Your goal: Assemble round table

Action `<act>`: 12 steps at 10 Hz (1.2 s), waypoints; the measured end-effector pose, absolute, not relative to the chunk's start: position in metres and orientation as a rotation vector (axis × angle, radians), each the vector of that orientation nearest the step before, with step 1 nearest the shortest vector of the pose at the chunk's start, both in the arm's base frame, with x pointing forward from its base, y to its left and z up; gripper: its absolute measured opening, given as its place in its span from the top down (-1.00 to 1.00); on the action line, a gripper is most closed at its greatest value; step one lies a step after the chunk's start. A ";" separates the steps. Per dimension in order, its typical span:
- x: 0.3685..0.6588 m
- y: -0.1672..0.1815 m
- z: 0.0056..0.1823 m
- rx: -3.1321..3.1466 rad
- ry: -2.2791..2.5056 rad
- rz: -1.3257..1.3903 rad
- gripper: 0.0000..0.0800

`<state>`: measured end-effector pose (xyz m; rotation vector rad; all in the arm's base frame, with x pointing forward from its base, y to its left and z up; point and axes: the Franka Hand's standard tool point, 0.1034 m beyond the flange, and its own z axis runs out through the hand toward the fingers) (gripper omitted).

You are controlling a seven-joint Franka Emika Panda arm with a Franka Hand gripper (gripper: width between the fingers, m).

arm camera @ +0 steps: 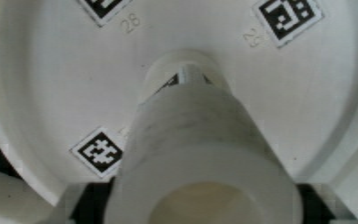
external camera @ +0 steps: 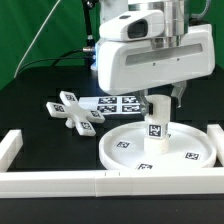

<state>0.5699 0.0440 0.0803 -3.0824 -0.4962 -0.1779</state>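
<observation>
The large rimmed round disc [external camera: 150, 150] lies flat on the black table at the front right. The short cylindrical leg [external camera: 156, 125] stands upright on the disc's centre, a tag on its side. My gripper [external camera: 158, 96] is shut on the leg's top end, straight above the disc. In the wrist view the leg [arm camera: 197, 130] runs down from my fingers [arm camera: 94, 200] to the hub of the disc [arm camera: 51, 90], and the gripper [arm camera: 197, 205] grips it from both sides. The cross-shaped base [external camera: 75, 111] lies loose to the exterior view's left of the disc.
The marker board [external camera: 118, 104] lies flat behind the disc. The long white rail frame [external camera: 60, 181] runs along the front edge and turns up at both ends [external camera: 10, 147], close to the disc's rim.
</observation>
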 end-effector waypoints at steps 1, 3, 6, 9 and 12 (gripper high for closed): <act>0.570 0.041 0.080 -3.094 -0.286 -0.178 0.00; 0.570 0.038 0.079 -3.078 0.148 -0.174 0.00; 0.571 0.033 0.079 -3.012 0.545 -0.156 -0.01; 0.569 0.030 0.078 -2.902 0.911 -0.135 -0.01; 0.563 0.030 0.076 -2.533 1.582 -0.092 -0.01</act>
